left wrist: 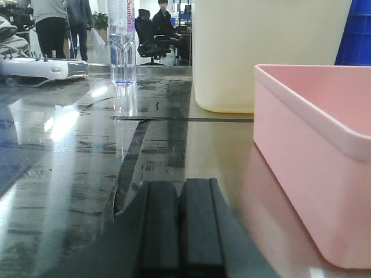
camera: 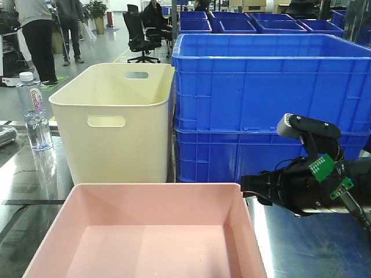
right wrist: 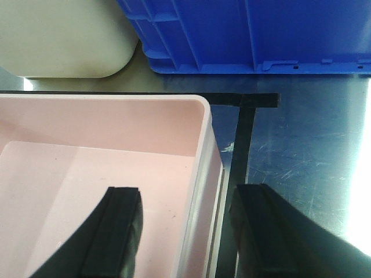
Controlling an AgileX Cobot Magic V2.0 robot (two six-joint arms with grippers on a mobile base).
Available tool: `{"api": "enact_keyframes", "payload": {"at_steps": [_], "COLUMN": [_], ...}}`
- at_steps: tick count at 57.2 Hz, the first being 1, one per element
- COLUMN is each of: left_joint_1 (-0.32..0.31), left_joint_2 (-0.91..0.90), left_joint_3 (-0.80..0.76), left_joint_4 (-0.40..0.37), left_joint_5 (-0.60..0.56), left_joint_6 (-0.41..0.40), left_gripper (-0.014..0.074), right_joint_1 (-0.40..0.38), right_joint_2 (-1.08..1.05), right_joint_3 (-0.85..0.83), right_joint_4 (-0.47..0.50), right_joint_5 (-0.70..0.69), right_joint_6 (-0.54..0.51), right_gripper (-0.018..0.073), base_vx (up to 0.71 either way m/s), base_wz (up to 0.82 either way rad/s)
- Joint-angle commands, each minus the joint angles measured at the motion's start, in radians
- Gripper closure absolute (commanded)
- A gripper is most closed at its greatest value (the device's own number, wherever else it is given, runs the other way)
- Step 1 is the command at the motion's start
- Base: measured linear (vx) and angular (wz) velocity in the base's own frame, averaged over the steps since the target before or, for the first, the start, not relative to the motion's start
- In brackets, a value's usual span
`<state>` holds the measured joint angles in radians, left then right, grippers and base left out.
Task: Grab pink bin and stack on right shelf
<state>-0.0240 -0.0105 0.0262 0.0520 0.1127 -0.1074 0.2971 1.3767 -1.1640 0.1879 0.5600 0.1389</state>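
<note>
Nearest, at the bottom of the right wrist view, the right gripper [right wrist: 182,231] stands spread wide, one finger [right wrist: 119,231] above the pink bin's opening and the other outside it over the grey metal top, with the bin's right wall below them; neither finger clearly touches the wall. In the left wrist view the left gripper [left wrist: 181,226] sits low at the bottom centre, its two dark pads pressed together with nothing between them, just left of the bin's near corner and apart from it.

The pink bin fills the lower centre of the front view [camera: 145,231], resting flat and empty on the shiny dark grey shelf top [camera: 313,243]. The right arm's black wrist with green circuit boards reaches in from the right edge of that view, its tip at the bin's upper right corner. Strips of black tape [right wrist: 243,127] cross the metal just beyond the bin's corner.

Behind the bin, at centre left, stands the taller cream tub [camera: 116,127] with slot handles, and right beside it two stacked blue crates [camera: 266,104]. A clear water bottle [camera: 33,113] stands at the left edge. Farther back, more blue crates, office chairs and several people fill the upper part of the frame.
</note>
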Motion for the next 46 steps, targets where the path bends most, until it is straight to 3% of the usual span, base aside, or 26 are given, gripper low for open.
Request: {"api": "enact_keyframes", "payload": {"at_steps": [1,21,30,46], "left_joint_1": [0.001,0.001,0.001,0.001], "left_joint_2": [-0.007,-0.007,-0.007,-0.007], "left_joint_3": [0.014,0.014,0.014,0.014], "left_joint_4": [-0.005,-0.005,-0.005,-0.005], "left_joint_5": [-0.089,-0.089,-0.089,-0.089], "left_joint_6": [-0.007,-0.007,-0.007,-0.007], "left_gripper": [0.0601,0.0601,0.0601,0.0601], "right_joint_1": [-0.009,-0.009,-0.01,-0.01], "right_joint_2": [-0.034,-0.034,-0.034,-0.163], "right_joint_3": [-0.029,-0.029,-0.028,-0.028], "right_joint_4": [0.0,-0.001,-0.109,-0.115], "right_joint_5": [-0.063,-0.063,-0.073,-0.069], "right_joint_6": [-0.009,-0.009,-0.011,-0.011], "right_gripper": [0.015,0.015,0.0169,0.0199], "base_vx": [0.0,0.0,0.0,0.0], "base_wz": [0.0,0.0,0.0,0.0]}}
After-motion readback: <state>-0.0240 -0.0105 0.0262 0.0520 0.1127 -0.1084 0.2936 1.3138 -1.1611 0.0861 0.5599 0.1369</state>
